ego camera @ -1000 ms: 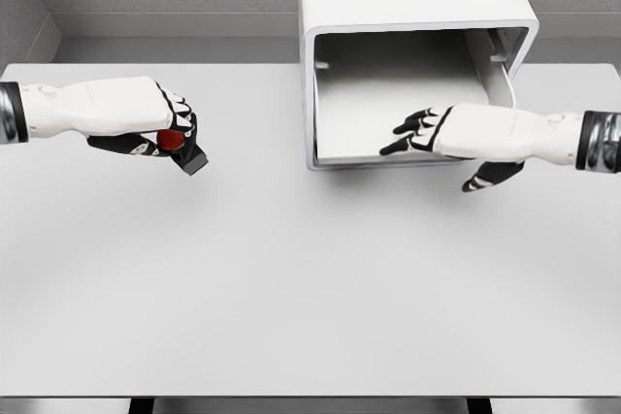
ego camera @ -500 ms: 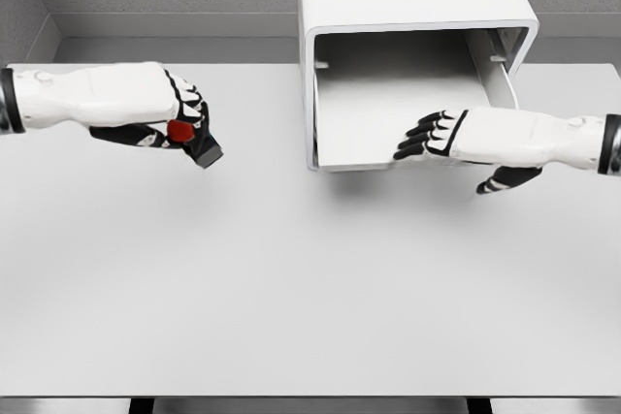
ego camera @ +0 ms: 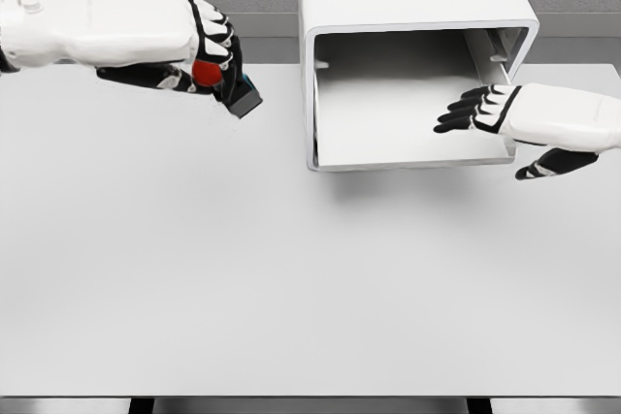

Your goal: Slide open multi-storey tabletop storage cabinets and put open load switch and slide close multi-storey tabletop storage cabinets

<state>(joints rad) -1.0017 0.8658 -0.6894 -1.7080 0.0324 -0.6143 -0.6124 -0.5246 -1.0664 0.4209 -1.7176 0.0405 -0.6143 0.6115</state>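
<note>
**Ana:** Head view first: the left hand [ego camera: 199, 50] is curled tight around the load switch [ego camera: 231, 87], held in the air above the counter [ego camera: 291, 278], left of the cabinet and near its front edge. You can see the switch's red button against the palm and its dark body poking out below the fingers.

**Ben:** And the right hand [ego camera: 514, 118]?

**Ana:** Fingers loose and extended, holding nothing. It sits at the right front corner of the open drawer [ego camera: 388, 128], fingertips over the drawer's floor. Whether it touches the drawer wall I can't quite tell from this angle.

**Ben:** So the storage cabinet [ego camera: 408, 7] is already open, and the drawer looks bare inside.

**Ana:** Right, which makes this the placing step, I'd say. To do it well, the left hand should carry the switch rightward over the drawer's left wall with height to spare, since that dark corner hanging below the fingers could catch the rim.

**Ben:** Then lower before letting go?

**Ana:** Yes, set it down toward the middle of the drawer floor rather than dropping it, so it doesn't bounce or end up leaning on a wall. The right hand ought to stay out of the left hand's path, yet remain near the front for the closing push.
</note>
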